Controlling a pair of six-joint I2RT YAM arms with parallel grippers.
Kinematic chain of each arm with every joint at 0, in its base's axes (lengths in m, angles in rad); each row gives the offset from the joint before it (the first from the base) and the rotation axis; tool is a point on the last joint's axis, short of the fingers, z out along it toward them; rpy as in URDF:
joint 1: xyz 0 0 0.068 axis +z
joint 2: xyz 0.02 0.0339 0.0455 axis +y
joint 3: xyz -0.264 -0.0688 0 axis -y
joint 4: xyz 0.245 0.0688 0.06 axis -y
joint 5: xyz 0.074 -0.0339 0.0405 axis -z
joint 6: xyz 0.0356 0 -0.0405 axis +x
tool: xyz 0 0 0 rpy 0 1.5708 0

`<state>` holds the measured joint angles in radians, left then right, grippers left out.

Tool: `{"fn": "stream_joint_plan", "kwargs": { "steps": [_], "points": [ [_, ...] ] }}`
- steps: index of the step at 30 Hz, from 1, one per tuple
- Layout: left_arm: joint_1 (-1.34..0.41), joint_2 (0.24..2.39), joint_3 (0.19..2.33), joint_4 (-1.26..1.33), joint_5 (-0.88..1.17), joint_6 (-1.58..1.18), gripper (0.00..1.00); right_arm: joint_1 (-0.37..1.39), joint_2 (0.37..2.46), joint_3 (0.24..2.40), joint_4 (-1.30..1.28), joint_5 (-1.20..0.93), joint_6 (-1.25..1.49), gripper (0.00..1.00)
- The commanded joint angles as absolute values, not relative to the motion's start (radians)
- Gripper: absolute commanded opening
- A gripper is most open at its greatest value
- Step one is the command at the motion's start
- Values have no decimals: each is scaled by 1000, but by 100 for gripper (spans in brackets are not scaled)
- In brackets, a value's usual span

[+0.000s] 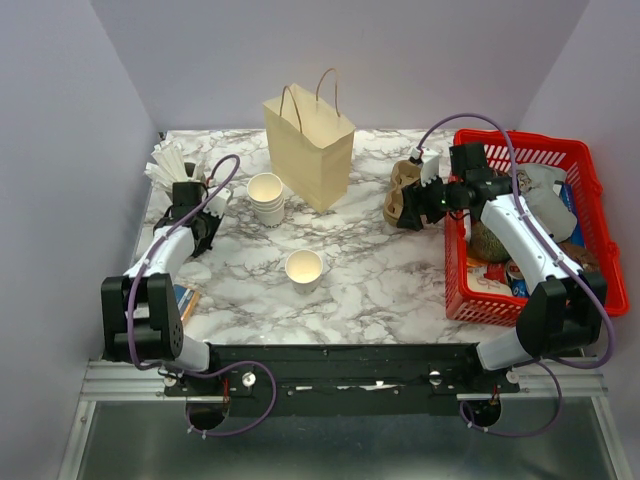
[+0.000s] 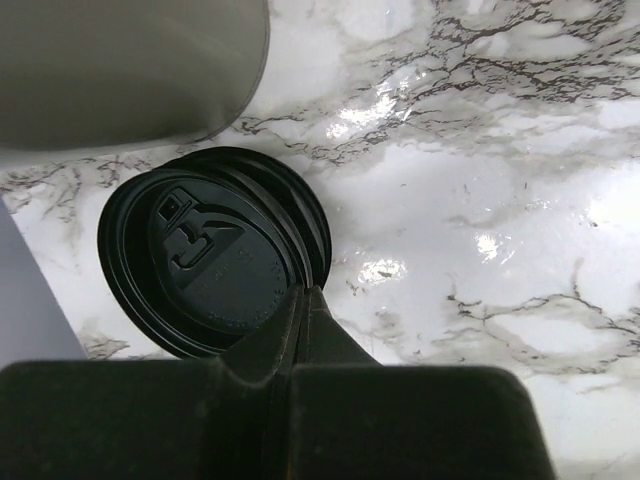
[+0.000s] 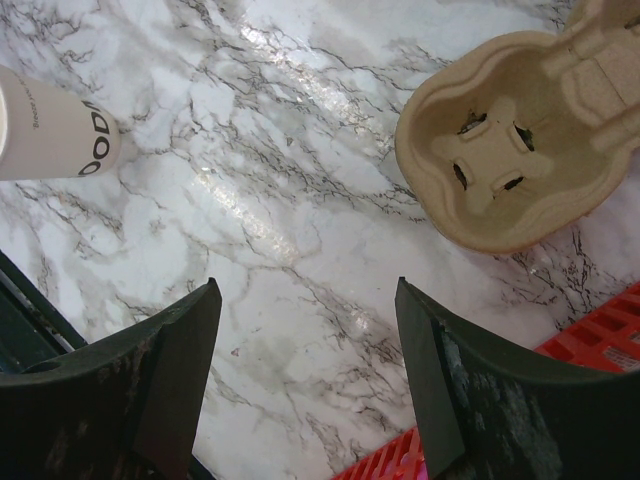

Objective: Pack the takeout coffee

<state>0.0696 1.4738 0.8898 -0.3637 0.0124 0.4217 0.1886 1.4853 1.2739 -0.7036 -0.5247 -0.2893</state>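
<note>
No lidded coffee cup shows in any view. A lidless white paper cup (image 1: pixel 304 268) stands open at the table's middle; it also shows in the right wrist view (image 3: pixel 55 135). A stack of black lids (image 2: pixel 215 250) lies at the far left. My left gripper (image 1: pixel 200 215) (image 2: pixel 305 292) is shut, its tips pinching the right rim of the top lid. The tan paper bag (image 1: pixel 310 145) stands upright at the back. My right gripper (image 1: pixel 415 212) (image 3: pixel 305 300) is open and empty over bare marble, beside the cardboard cup carrier (image 1: pixel 404 192) (image 3: pixel 510 150).
A stack of lidless white cups (image 1: pixel 266 196) stands left of the bag. White packets (image 1: pixel 170 160) stand at the back left. A red basket (image 1: pixel 455 290) (image 3: pixel 600 320) of goods fills the right side. A small orange and blue item (image 1: pixel 186 300) lies front left.
</note>
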Motion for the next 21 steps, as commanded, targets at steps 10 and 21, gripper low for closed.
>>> {"fn": "stream_joint_plan", "kwargs": {
  "steps": [10,21],
  "points": [
    [63,1292,934,-500,64,486,0,193,1506,1296,-683,-532,-288,79],
    [64,1262,887,-483,45,520,0,195,1511,1295,-675,-541,-281,79]
  ]
}}
